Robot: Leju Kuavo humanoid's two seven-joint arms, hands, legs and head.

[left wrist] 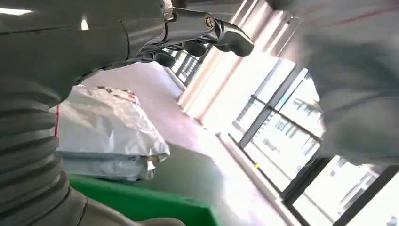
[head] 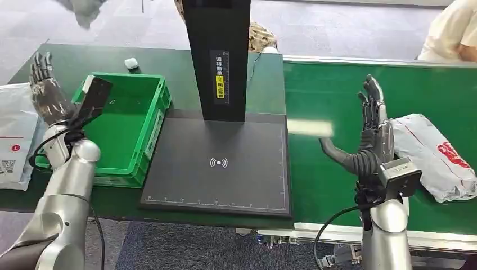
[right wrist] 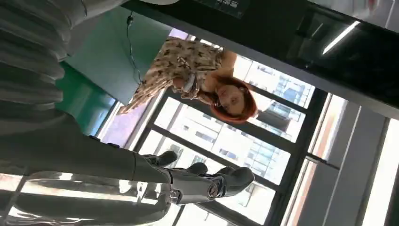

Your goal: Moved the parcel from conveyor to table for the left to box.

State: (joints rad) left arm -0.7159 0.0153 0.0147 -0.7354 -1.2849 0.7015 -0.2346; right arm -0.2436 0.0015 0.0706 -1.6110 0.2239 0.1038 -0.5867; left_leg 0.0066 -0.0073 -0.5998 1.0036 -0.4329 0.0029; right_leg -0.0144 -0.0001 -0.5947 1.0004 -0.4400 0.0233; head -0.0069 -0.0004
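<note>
Parcel (head: 436,160) in white plastic wrap with red print lies on the green conveyor belt (head: 337,101), just beside the robot's right hand (head: 371,126), which stands upright over the belt with fingers extended and apart, thumb jutting sideways, holding nothing. The left hand (head: 48,90) is raised at the left side of the green plastic crate (head: 152,121), its fingers likewise spread and empty. Between crate and belt sits a black scanning platform (head: 219,169) with a tall black post (head: 219,56) bearing a yellow label. White mailer bags (head: 14,135) lie stacked on the dark green table (head: 67,62) beside the left arm, and a small white object (head: 131,63) rests behind the crate. A person in a patterned top (right wrist: 188,70) stands beyond the post; another in pale clothing (head: 450,34) sits at the belt's far corner.
</note>
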